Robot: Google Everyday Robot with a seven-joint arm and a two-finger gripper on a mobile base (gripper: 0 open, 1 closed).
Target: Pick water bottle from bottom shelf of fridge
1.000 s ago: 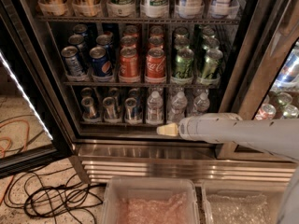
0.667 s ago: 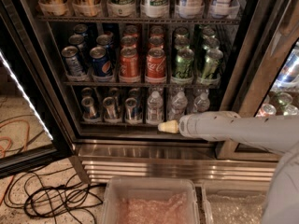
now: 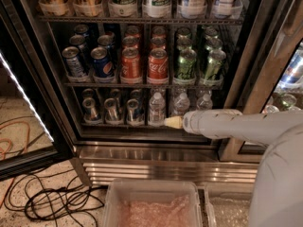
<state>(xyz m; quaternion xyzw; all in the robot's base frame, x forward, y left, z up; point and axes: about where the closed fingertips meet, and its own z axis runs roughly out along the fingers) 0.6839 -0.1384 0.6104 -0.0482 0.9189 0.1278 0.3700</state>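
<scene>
The fridge point(image 3: 239, 79) stands open with its glass door point(image 3: 23, 103) swung to the left. On the bottom shelf point(image 3: 118, 126) a clear water bottle point(image 3: 156, 109) with a white cap stands at the front, right of centre. Two more bottles point(image 3: 180, 105) point(image 3: 204, 101) stand to its right. My gripper point(image 3: 173, 122), a pale tip on the white arm point(image 3: 222, 124), reaches in from the right. It sits at the shelf's front rail, just below and between the first two bottles. It holds nothing that I can see.
Three silver-topped cans point(image 3: 112, 110) fill the left of the bottom shelf. Racks of soda cans point(image 3: 157, 65) sit above. The louvered steel base point(image 3: 165, 167) is below. Black cables point(image 3: 57, 200) lie on the floor at left. A clear plastic bin point(image 3: 154, 205) is in front.
The gripper has moved a little further in, toward the bottles. The bottles have not moved.
</scene>
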